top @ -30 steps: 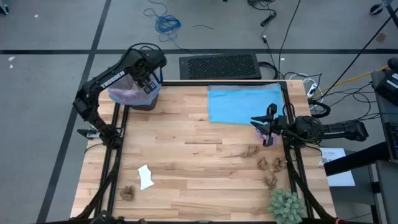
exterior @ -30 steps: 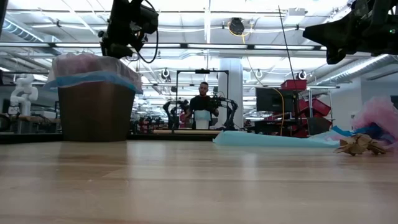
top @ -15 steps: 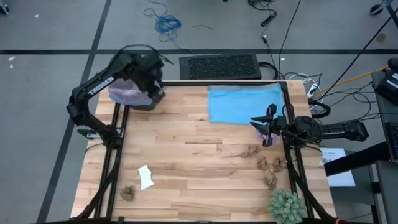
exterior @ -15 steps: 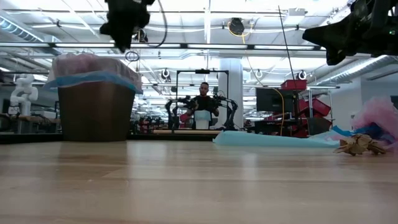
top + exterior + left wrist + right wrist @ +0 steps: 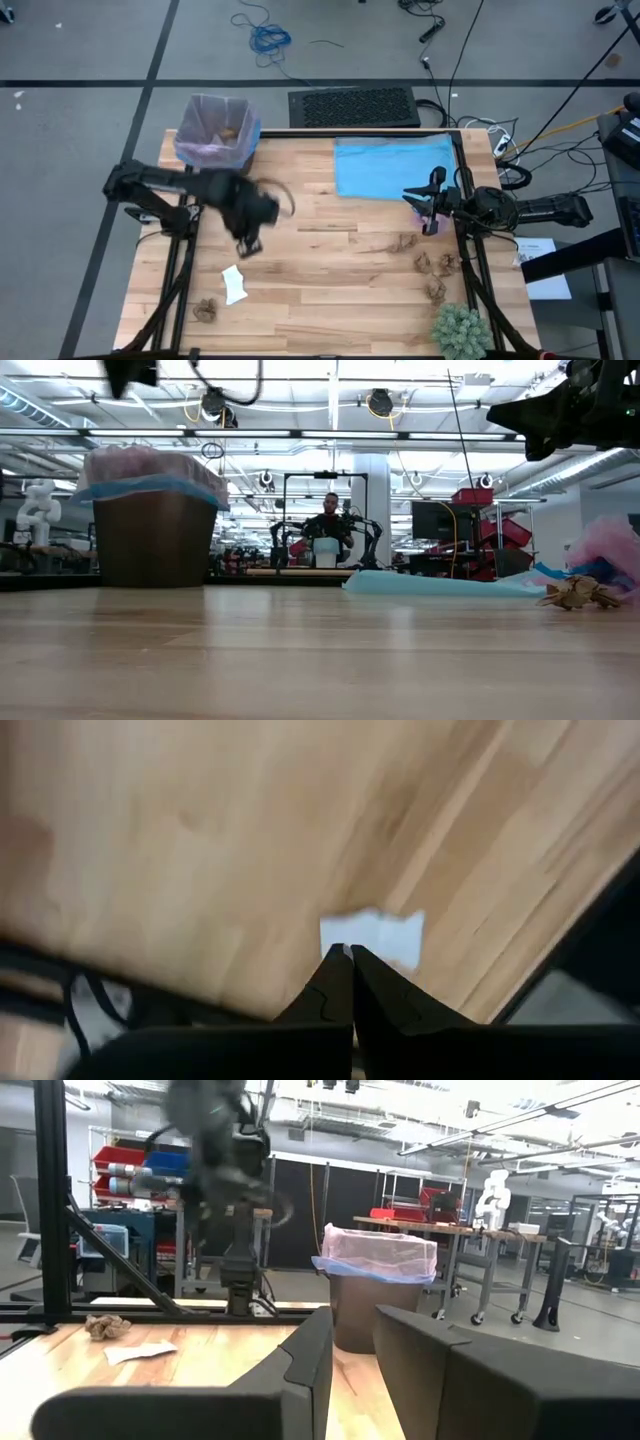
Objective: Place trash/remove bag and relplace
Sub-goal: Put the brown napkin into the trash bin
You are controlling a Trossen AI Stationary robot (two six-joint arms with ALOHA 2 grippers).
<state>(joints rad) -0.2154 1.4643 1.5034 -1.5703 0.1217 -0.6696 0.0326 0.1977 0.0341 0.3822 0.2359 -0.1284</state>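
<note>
The bin [image 5: 216, 133] stands at the table's [image 5: 320, 290] far left corner; a paper scrap [image 5: 234, 284] lies near left, wads [image 5: 435, 265] near right.

Lavender-pink bag [image 5: 205, 152] is lining the bin [image 5: 150, 545], holding one brown wad [image 5: 228, 133]. Other brown wads [image 5: 436, 264] are lying beside the green plant [image 5: 460, 328]; a white scrap [image 5: 234, 284] is lying well apart from it.

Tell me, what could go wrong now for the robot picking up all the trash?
1. The left end effector is shut and blurred above the table, near the flat white paper scrap; a thin scrap might slip from the fingers.
2. Many brown paper wads lie by the right end effector, far from the bin; some could drop on the way.
</note>
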